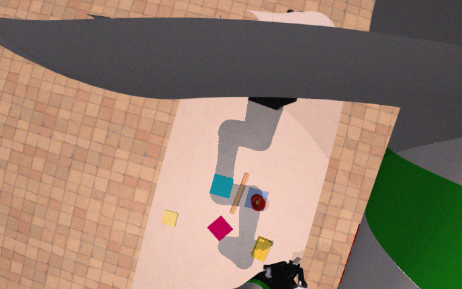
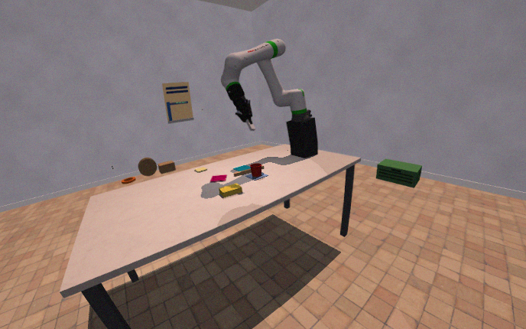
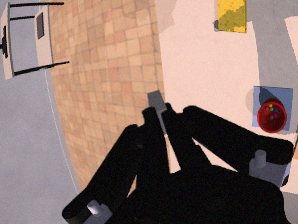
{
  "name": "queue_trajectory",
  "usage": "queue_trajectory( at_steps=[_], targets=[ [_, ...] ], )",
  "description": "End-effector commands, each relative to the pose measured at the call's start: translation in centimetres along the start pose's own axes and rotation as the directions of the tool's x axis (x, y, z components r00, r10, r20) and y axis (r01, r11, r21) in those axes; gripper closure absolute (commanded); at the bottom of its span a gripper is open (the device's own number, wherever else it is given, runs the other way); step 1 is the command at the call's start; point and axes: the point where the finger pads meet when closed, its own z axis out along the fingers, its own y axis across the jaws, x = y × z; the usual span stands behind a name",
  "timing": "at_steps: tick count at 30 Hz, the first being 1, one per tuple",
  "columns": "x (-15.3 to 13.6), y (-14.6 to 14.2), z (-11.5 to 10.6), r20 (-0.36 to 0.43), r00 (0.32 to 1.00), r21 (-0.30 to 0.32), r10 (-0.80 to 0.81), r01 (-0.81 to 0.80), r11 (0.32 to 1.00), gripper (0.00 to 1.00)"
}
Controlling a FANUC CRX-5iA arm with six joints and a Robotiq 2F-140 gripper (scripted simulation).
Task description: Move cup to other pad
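Observation:
A red cup with marbles in it stands upright on a blue pad; it also shows in the exterior view and the wrist view. A teal pad lies on the other side of a thin wooden rail. My gripper is high above the table, well away from the cup, with its fingers shut together on nothing.
A yellow block lies near the cup. A magenta square and a pale yellow square lie flat on the table. The black robot base stands at the table's far end. A green crate is on the floor.

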Motion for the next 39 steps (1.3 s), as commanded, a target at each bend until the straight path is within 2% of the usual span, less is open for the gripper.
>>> queue_trajectory(
  at_steps=[1, 3, 4, 5, 6, 8, 9, 10, 11, 12, 13, 14, 15, 16, 17, 18, 20, 21, 22, 23, 25, 26, 28, 29, 30, 31, 33, 34, 35, 36, 37, 38, 39],
  targets=[
    [-4.3, -1.1, -4.4, 0.193, 0.981, -0.146, 0.012, 0.017, 0.989, 1.0],
    [-4.3, -1.1, -4.4, 0.193, 0.981, -0.146, 0.012, 0.017, 0.989, 1.0],
    [-5.8, -1.0, -7.2, 0.248, 0.968, -0.232, 0.036, 0.024, 0.973, 1.0],
    [-5.8, -1.0, -7.2, 0.248, 0.968, -0.232, 0.036, 0.024, 0.973, 1.0],
    [-6.9, -0.7, -10.3, 0.286, 0.955, -0.326, 0.07, 0.028, 0.945, 1.0],
    [-6.9, -0.7, -10.3, 0.286, 0.955, -0.326, 0.07, 0.028, 0.945, 1.0],
    [-7.8, -0.5, -14.1, 0.306, 0.945, -0.427, 0.114, 0.029, 0.904, 1.0],
    [-7.8, -0.5, -14.1, 0.306, 0.945, -0.427, 0.114, 0.029, 0.904, 1.0],
    [-8.0, -0.4, -16.6, 0.303, 0.939, -0.527, 0.162, 0.024, 0.85, 1.0],
    [-8.4, -0.4, -17.9, 0.304, 0.939, -0.529, 0.163, 0.024, 0.848, 1.0],
    [-8.5, -0.4, -18.2, 0.304, 0.939, -0.529, 0.163, 0.024, 0.848, 1.0],
    [-8.8, 0.0, -20.7, 0.269, 0.937, -0.611, 0.221, -0.012, 0.792, 1.0],
    [-8.8, 0.0, -20.7, 0.269, 0.937, -0.611, 0.221, -0.012, 0.792, 1.0],
    [-8.4, 1.1, -18.9, 0.197, 0.935, -0.638, 0.296, -0.107, 0.763, 1.0],
    [-8.4, 1.1, -18.9, 0.197, 0.935, -0.638, 0.296, -0.107, 0.763, 1.0],
    [-8.1, 2.3, -17.0, 0.124, 0.922, -0.656, 0.366, -0.201, 0.728, 1.0],
    [-8.1, 2.3, -17.0, 0.124, 0.922, -0.656, 0.366, -0.201, 0.728, 1.0],
    [-8.0, 3.5, -15.2, 0.05, 0.901, -0.666, 0.432, -0.292, 0.686, 1.0],
    [-8.0, 3.5, -15.2, 0.05, 0.901, -0.666, 0.432, -0.292, 0.686, 1.0],
    [-7.9, 4.6, -13.5, -0.023, 0.87, -0.668, 0.492, -0.379, 0.64, 1.0],
    [-7.9, 4.6, -13.5, -0.023, 0.87, -0.668, 0.492, -0.379, 0.64, 1.0],
    [-7.8, 5.8, -11.8, -0.095, 0.833, -0.662, 0.546, -0.462, 0.591, 1.0],
    [-7.8, 5.8, -11.8, -0.095, 0.833, -0.662, 0.546, -0.462, 0.591, 1.0],
    [-7.8, 6.9, -10.1, -0.163, 0.788, -0.648, 0.594, -0.539, 0.538, 1.0],
    [-7.8, 6.9, -10.1, -0.163, 0.788, -0.648, 0.594, -0.539, 0.538, 1.0],
    [-7.9, 8.0, -8.6, -0.229, 0.737, -0.628, 0.636, -0.611, 0.483, 1.0],
    [-7.9, 8.0, -8.6, -0.229, 0.737, -0.628, 0.636, -0.611, 0.483, 1.0],
    [-8.1, 9.0, -7.0, -0.289, 0.682, -0.602, 0.671, -0.675, 0.426, 1.0],
    [-8.1, 9.0, -7.0, -0.289, 0.682, -0.602, 0.671, -0.675, 0.426, 1.0],
    [-8.3, 10.0, -5.6, -0.345, 0.623, -0.571, 0.702, -0.733, 0.37, 1.0],
    [-8.3, 10.0, -5.6, -0.345, 0.623, -0.571, 0.702, -0.733, 0.37, 1.0],
    [-8.5, 10.9, -4.2, -0.396, 0.562, -0.537, 0.726, -0.783, 0.314, 1.0],
    [-8.5, 10.9, -4.2, -0.396, 0.562, -0.537, 0.726, -0.783, 0.314, 1.0]
  ],
)
